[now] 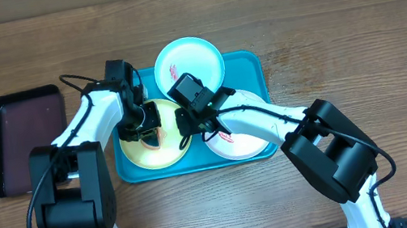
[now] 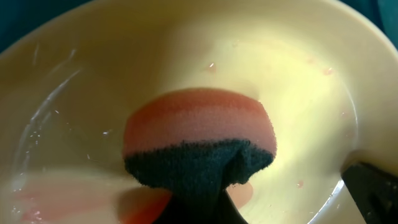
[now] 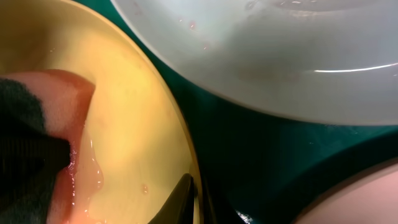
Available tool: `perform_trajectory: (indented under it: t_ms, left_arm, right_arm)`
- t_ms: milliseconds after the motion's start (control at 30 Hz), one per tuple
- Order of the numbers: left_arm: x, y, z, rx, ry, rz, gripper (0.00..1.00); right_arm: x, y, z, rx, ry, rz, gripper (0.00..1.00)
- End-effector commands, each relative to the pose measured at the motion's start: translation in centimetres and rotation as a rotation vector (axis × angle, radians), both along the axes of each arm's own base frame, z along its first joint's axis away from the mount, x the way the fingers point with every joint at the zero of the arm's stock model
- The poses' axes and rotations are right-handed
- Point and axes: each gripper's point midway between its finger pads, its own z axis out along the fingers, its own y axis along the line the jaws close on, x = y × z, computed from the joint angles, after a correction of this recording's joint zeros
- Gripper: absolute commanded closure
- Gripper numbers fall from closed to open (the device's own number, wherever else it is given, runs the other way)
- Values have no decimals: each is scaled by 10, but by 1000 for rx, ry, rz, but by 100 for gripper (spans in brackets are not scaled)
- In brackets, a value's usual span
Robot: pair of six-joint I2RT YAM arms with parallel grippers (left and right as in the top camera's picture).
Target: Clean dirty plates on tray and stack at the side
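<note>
Your left gripper (image 1: 148,128) has its jaws pinched on a sponge (image 2: 199,134), orange with a dark scouring side, and the dark side bunches where it is squeezed. The sponge presses down inside the yellow-green plate (image 1: 138,154), where you can see a watery pink smear (image 2: 56,193) in the left wrist view.

Your right gripper (image 1: 186,125) is clamped on the right rim of that same plate. One finger (image 3: 182,199) lies against the inner side of the rim, and the other shows only as a dark edge just outside it.

All three plates sit in the teal tray (image 1: 250,70). The yellow-green one is near left, the white plate (image 1: 245,142) is near right, partly under the right arm, and the light blue plate (image 1: 195,52) is far and centred, overhanging the far rim, with a red smear (image 1: 174,72) on it.

A dark maroon tray (image 1: 25,126) lies on the wooden table (image 1: 352,17), well to the left.
</note>
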Motion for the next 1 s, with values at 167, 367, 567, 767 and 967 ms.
perform_trajectory:
  t_ms: [167,367,567,767,967]
  left_arm:
    - [-26,-50,-14,-152,109,-32,96]
    - [-33,-65,-17,-108,106,-95,96]
    - [-24,-19,-25,124,81,-7,96]
    - [-15,46,-22,406,39,78,96]
    - [-13,88,-13,572,22,175,95]
  right_arm:
    - [-3,-1,-12,-16,15,2,93]
    - [-3,-2,-12,-18,18,2,93]
    - [-5,-4,-13,-26,26,2,93]
    - [-5,-4,-13,-26,25,2,93]
    - [-5,-4,-13,-26,25,2,93]
